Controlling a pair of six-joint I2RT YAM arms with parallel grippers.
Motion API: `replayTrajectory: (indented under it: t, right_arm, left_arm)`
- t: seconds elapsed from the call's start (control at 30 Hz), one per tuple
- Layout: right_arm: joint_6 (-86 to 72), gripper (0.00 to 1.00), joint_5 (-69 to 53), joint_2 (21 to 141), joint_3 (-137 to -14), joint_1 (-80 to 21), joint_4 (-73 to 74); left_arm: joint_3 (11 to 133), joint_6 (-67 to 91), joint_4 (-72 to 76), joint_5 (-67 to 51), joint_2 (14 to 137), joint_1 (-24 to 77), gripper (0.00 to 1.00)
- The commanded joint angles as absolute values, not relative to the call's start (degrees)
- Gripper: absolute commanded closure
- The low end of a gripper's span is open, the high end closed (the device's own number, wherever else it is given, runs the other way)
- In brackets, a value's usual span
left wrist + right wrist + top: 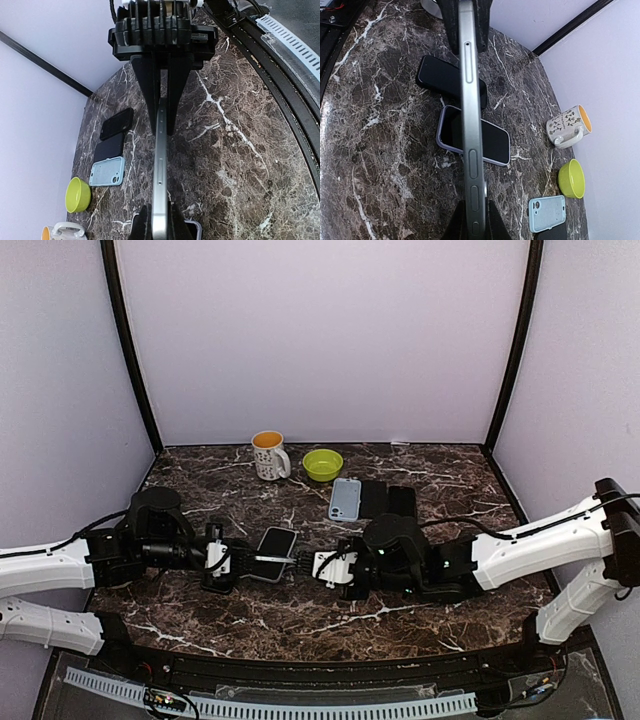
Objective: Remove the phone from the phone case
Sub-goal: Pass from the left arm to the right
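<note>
My left jaws and right jaws each clamp an end of the slim silver-edged phone [470,125]. Risk: uneven pull slips one grip, dropping it on the dark marble worktop [380,150].

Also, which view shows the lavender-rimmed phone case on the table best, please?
The right wrist view: the lavender-rimmed phone case lies large, crossed only by the held silver phone. The top external view shows it small; the left wrist view, at most a corner.
</note>
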State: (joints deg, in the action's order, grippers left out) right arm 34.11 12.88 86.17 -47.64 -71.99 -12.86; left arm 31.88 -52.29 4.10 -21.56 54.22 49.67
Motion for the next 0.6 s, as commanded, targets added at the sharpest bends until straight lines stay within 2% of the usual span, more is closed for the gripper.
replayTrajectory:
  t: [0.0, 0.03, 0.07, 0.13, 0.17, 0.2, 0.33, 0.57]
  right_arm:
    - [31.3, 1.00, 15.2, 86.2, -48.1, -71.8, -17.1]
    - [31.3, 1.00, 15.4, 86.1, -48.1, -71.8, -17.1]
    - [31.1, 1.00, 15.6, 85.9, -48.1, -71.8, -17.1]
    - [30.4, 1.00, 16.2, 85.6, -48.1, -71.8, -17.2]
    - [30.1, 1.00, 16.4, 85.4, -48.0, -71.8, -17.3]
    - [29.6, 1.00, 16.8, 85.2, -47.9, -71.7, -17.4]
    - [25.6, 1.00, 18.0, 84.3, -47.2, -70.4, -18.5]
    - [16.1, 1.00, 22.4, 82.2, -47.5, -65.6, -16.0]
  left_arm:
    - [33.2, -52.0, 10.2, -21.5, 53.0, 49.7, 0.87]
    - [33.1, -51.8, 10.4, -21.4, 53.0, 49.7, 0.72]
    - [32.9, -51.7, 11.0, -21.0, 52.9, 49.7, 0.64]
    - [32.6, -51.4, 11.6, -20.6, 52.6, 49.7, 0.41]
    - [32.5, -51.3, 11.8, -20.6, 52.4, 49.7, 0.37]
    - [32.4, -51.2, 12.2, -20.2, 52.2, 49.7, 0.29]
    - [32.0, -51.1, 13.2, -18.3, 52.0, 49.7, 0.13]
    - [31.1, -51.0, 15.5, -16.2, 51.3, 49.7, 0.10]
